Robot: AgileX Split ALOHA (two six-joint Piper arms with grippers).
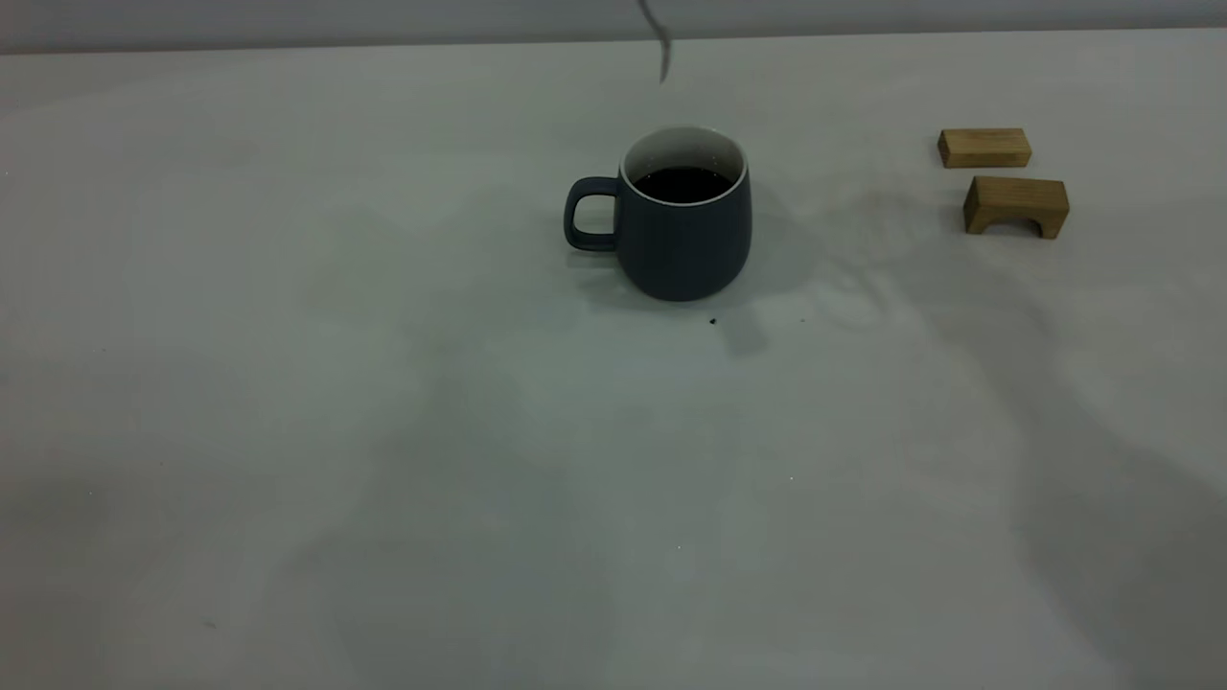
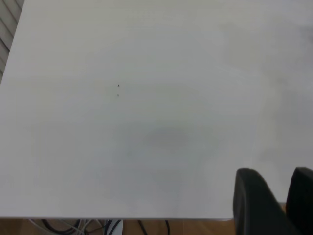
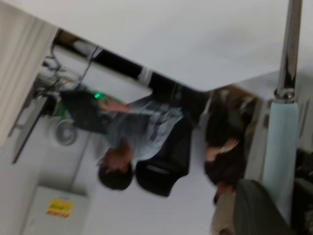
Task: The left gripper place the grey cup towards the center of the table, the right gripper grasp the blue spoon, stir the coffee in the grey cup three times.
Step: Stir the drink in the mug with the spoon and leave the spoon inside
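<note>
The grey cup (image 1: 682, 225) stands upright near the middle of the table (image 1: 288, 402), handle toward the left arm's side, with dark coffee (image 1: 682, 184) inside. So the placing step looks done.

The blue spoon (image 3: 282, 147) is pinched in the right gripper (image 3: 274, 215), as the right wrist view shows: pale handle between the dark fingers (image 3: 257, 210), metal stem reaching away. In the exterior view only the spoon's grey tip (image 1: 662, 59) hangs down from the upper edge, above the cup and apart from it, seemingly a little behind the rim.

The step in hand is likely stirring. To do it well, the tip should line up over the cup's mouth, lower straight into the coffee, then circle gently 3 times, clear of the wall so the cup neither slides nor tips.

The left gripper (image 2: 274, 203) is away from the cup over bare table; 2 dark fingers show with a small gap, neither spread wide nor fully closed.

2 wooden blocks (image 1: 1002, 187) lie well off on the right arm's side, not in the way. 2 people (image 3: 146, 142) sit beyond the table's far edge.
</note>
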